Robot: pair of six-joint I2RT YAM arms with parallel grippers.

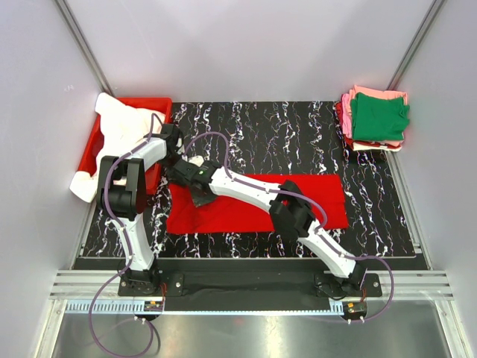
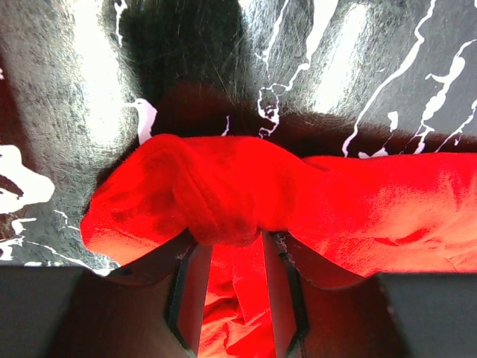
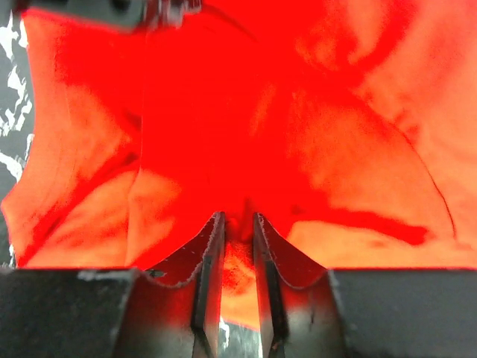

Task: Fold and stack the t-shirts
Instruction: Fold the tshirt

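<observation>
A bright red t-shirt [image 1: 223,216] lies spread across the black marbled mat [image 1: 261,134]. My left gripper [image 1: 182,165] is at its far left corner. In the left wrist view it [image 2: 231,242] is shut on a bunched fold of the red t-shirt [image 2: 216,201]. My right gripper [image 1: 200,198] is just in front of it, over the shirt's left part. In the right wrist view it [image 3: 238,227] pinches a ridge of the red t-shirt [image 3: 298,134]. A white t-shirt [image 1: 119,123] lies crumpled in the bin. Folded shirts are stacked at the back right, with a green one [image 1: 380,115] on top of a pink one [image 1: 373,93].
A rigid red plastic bin [image 1: 160,104] stands at the back left, beside my left arm. Grey walls close in the back and both sides. A metal rail runs along the near edge of the mat.
</observation>
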